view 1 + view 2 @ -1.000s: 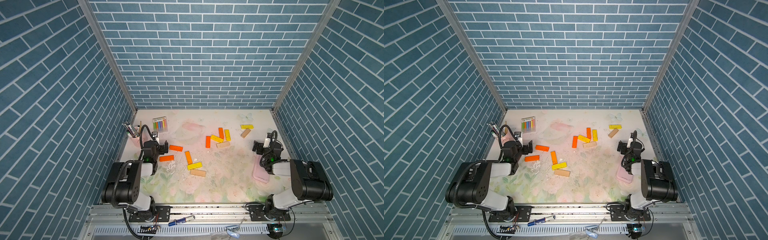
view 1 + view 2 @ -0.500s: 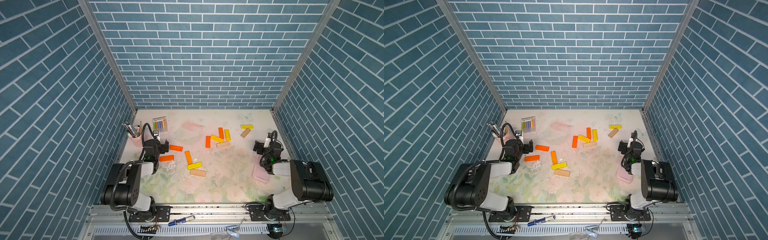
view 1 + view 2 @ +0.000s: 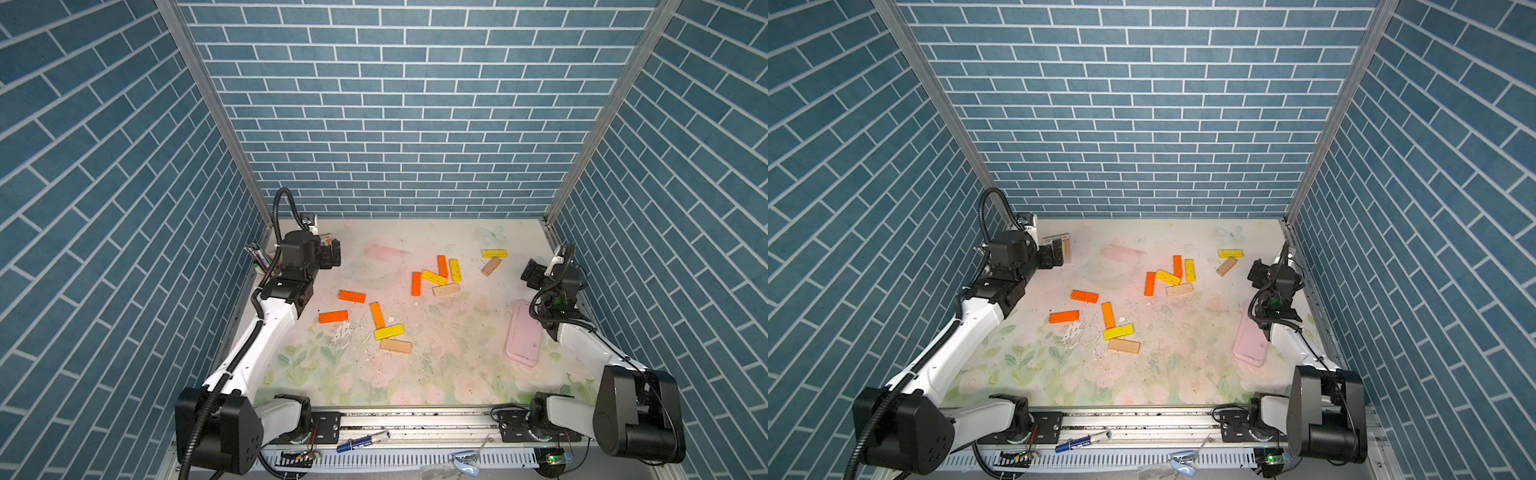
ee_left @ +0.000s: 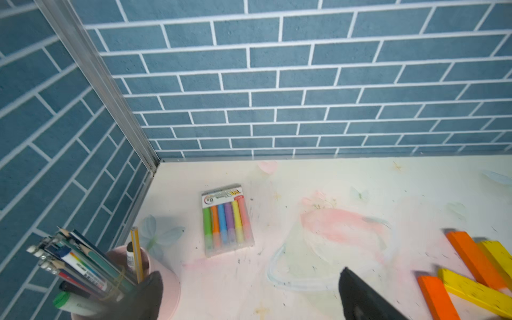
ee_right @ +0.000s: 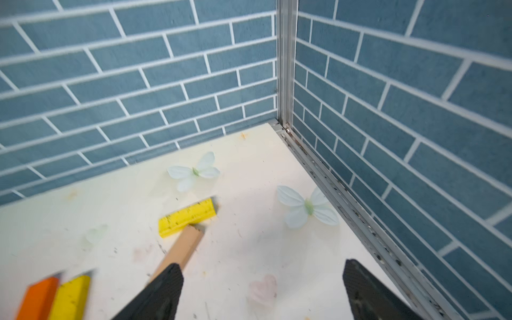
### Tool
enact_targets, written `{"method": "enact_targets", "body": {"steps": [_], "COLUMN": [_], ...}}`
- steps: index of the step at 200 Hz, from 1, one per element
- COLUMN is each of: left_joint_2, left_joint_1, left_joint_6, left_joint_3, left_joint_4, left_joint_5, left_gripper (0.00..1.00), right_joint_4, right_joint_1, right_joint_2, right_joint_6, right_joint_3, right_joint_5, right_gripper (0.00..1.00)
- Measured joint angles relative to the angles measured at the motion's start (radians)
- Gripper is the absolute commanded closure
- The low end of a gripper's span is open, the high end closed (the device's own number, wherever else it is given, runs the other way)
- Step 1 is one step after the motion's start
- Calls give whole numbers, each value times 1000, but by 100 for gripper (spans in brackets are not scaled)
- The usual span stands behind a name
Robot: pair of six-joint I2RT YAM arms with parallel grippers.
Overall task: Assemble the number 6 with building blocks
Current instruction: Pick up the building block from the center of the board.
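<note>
Flat rectangular wooden building blocks, orange, yellow and tan, lie loose from the centre of the pale floral tabletop toward one o'clock. The left end effector, at ten o'clock, and the right end effector, at three o'clock, gape wide, empty.

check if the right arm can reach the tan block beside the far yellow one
Probably yes: the tan block lies flat just ahead of the open right end effector, nothing between them.
</note>
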Motion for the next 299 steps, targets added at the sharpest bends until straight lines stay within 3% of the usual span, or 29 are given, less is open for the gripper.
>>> {"method": "enact_targets", "body": {"steps": [40,116,177,299], "left_joint_2": [24,80,80,100], "left_joint_1": [-1,-40,-50,-67], "left_joint_6": [-98,-137,-138,-138], "left_joint_3": [-6,13,29,29], "left_joint_4": [-158,-300,-301,-301], "left_joint_5": [164,374,421,433], "left_gripper": [1,1,1,1], "right_joint_4": [-221,-629,-845,-1014], "right_joint_1": [141,301,362,390], "right_joint_2": [124,542,802,1009], "right_joint_6": [114,123,92,84], "right_joint_3": [223,614,906,1142], "right_joint_5": [-52,-158,-161,-176], "right_gripper": [13,23,37,38]}}
